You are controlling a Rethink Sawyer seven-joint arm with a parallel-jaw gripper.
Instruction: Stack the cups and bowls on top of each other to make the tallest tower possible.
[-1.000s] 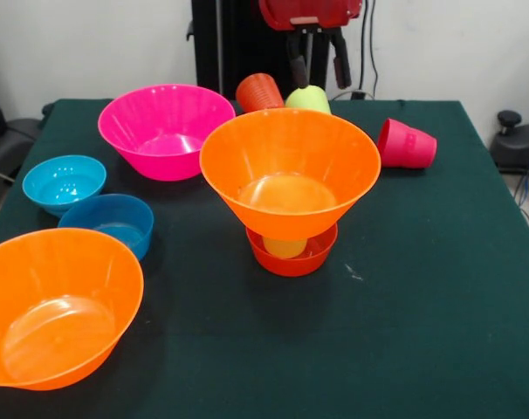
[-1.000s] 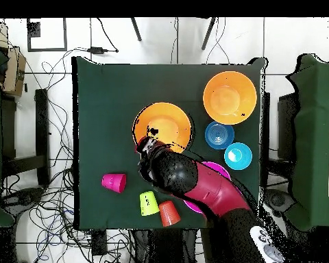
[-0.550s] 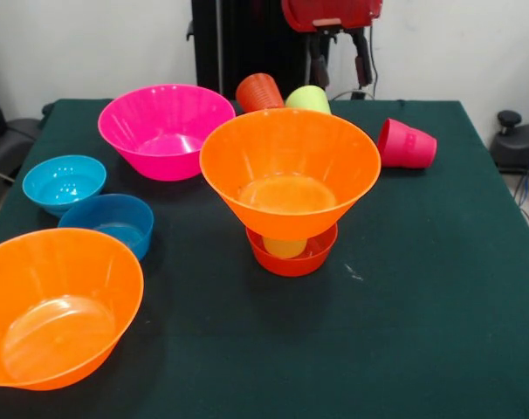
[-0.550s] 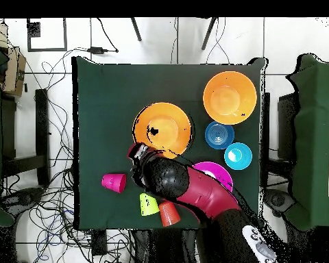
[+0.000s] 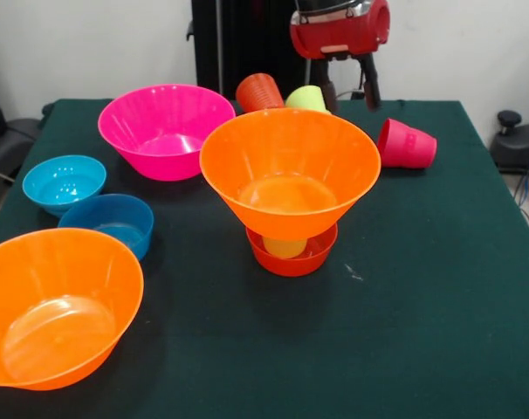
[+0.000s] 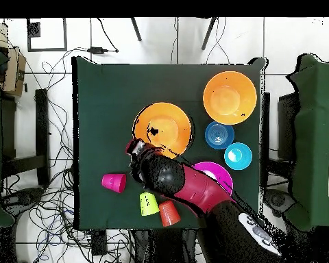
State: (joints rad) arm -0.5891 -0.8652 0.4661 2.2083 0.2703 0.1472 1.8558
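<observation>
A large orange bowl (image 5: pixel 289 170) sits on a pale yellow cup (image 5: pixel 285 247), which stands in a small red-orange bowl (image 5: pixel 292 259) mid-table; from overhead this stack (image 6: pixel 163 127) shows as one orange disc. My gripper (image 5: pixel 349 91) hangs open and empty high above mid-table, beside the edge of the stacked orange bowl. On the table's far part are the lime green cup (image 5: pixel 307 98) and the red-pink cup (image 5: pixel 406 144), which lies on its side. An orange cup (image 5: pixel 259 91) rests beside the green one. In the overhead view my gripper (image 6: pixel 134 151) is near the edge of the stack.
A magenta bowl (image 5: pixel 166 129) stands at the far left, with a light blue bowl (image 5: pixel 64 183) and a darker blue bowl (image 5: pixel 109 223) nearer. A second large orange bowl (image 5: pixel 57 305) sits at the near left corner. The arm covers part of the magenta bowl (image 6: pixel 224 172) from overhead.
My gripper has shifted to the right in the front view, closer to the red-pink cup. The cups and bowls have not moved.
</observation>
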